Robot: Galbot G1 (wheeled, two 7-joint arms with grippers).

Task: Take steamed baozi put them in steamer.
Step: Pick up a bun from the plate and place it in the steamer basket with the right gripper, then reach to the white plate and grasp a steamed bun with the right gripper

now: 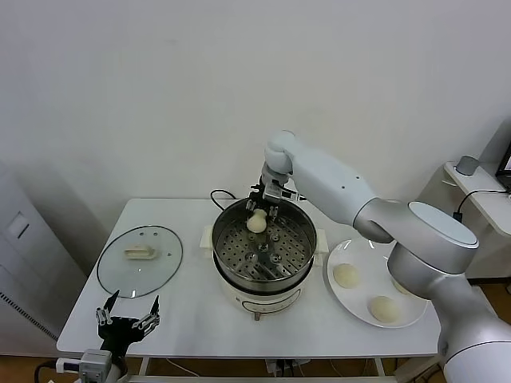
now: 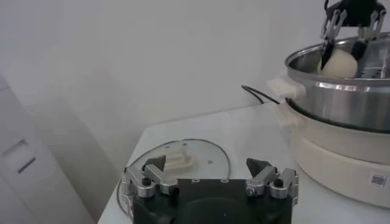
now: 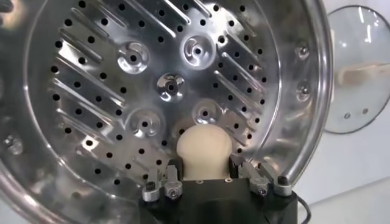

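My right gripper (image 1: 258,212) is opening around a cream-white baozi (image 1: 256,223) and lets it go over the far side of the shiny perforated steamer basket (image 1: 263,247). In the right wrist view the baozi (image 3: 203,152) is between the pads, above the steamer's holed bottom (image 3: 122,91). Two more baozi (image 1: 346,275) (image 1: 383,308) lie on the white plate (image 1: 338,297) to the right; a third shows partly behind my right arm. My left gripper (image 1: 128,319) is open and empty, parked well above the table's front left. The left wrist view shows the steamer (image 2: 341,91) and that baozi (image 2: 340,64) farther off.
The glass lid (image 1: 140,259) with a beige handle lies flat on the table's left, also in the left wrist view (image 2: 177,159). The steamer sits on a white pot base (image 1: 259,297) with a black cord behind. A side table stands at the far right.
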